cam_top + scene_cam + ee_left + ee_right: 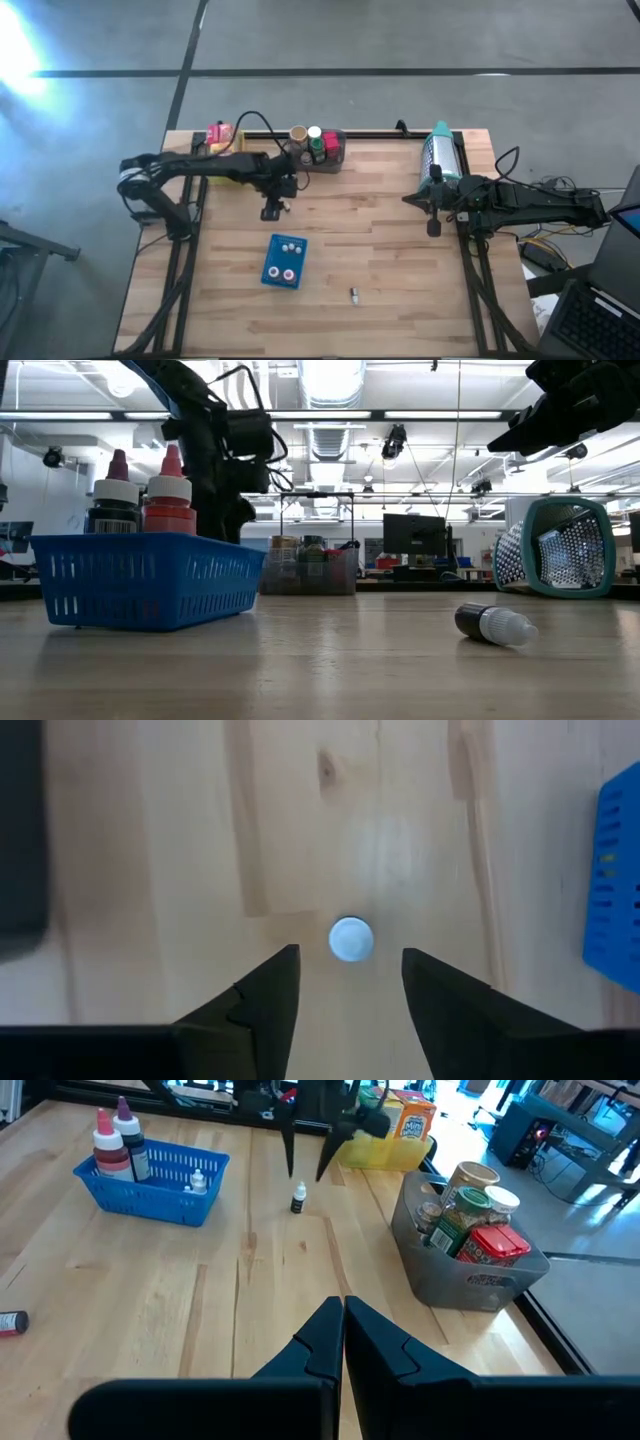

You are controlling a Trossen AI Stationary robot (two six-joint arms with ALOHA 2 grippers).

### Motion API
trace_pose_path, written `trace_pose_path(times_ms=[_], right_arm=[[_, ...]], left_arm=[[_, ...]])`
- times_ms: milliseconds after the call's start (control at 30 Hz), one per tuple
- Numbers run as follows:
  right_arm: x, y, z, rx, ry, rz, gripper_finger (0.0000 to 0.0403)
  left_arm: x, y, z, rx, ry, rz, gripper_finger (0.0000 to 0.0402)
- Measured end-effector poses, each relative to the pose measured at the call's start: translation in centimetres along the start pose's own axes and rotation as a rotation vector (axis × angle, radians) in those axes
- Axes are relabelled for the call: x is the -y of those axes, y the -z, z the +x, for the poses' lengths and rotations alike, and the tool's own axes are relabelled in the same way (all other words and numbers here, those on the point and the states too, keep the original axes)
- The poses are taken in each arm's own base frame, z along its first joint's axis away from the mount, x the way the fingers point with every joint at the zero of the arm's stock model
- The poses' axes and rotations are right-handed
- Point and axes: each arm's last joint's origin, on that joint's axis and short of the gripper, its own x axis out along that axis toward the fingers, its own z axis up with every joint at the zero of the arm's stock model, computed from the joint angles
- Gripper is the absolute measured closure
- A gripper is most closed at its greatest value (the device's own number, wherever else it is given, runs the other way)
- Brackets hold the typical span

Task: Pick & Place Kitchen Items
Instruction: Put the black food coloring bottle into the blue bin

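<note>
above a small upright bottle (297, 1198), left gripper (345, 982) hangs spread, holding nothing.

Wooden table (400, 260) carrying baskets and bottles

A blue basket (285, 261) is sitting mid-table, a small bottle (353, 295) lying toward the front edge, another (297, 1198) standing upright, bins (322, 152) lining the back edge.
</note>
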Motion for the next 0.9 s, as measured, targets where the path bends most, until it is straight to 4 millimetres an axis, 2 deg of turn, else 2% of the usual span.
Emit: trace_pose_path(times_ms=[167, 433, 900], right_arm=[[0.0, 0.0, 0.0, 0.000, 0.000, -0.001, 0.0394], [0.0, 0.0, 0.0, 0.000, 0.000, 0.000, 0.0394], [0.0, 0.0, 0.0, 0.000, 0.000, 0.000, 0.0394]], left_arm=[[0.3, -0.1, 1.1, -0.028, 0.019, 0.018, 0.0229], [0.2, -0.4, 1.7, -0.018, 0.016, 0.024, 0.0242], [0.1, -0.3, 2.8, -0.043, 0.034, 0.017, 0.0243]])
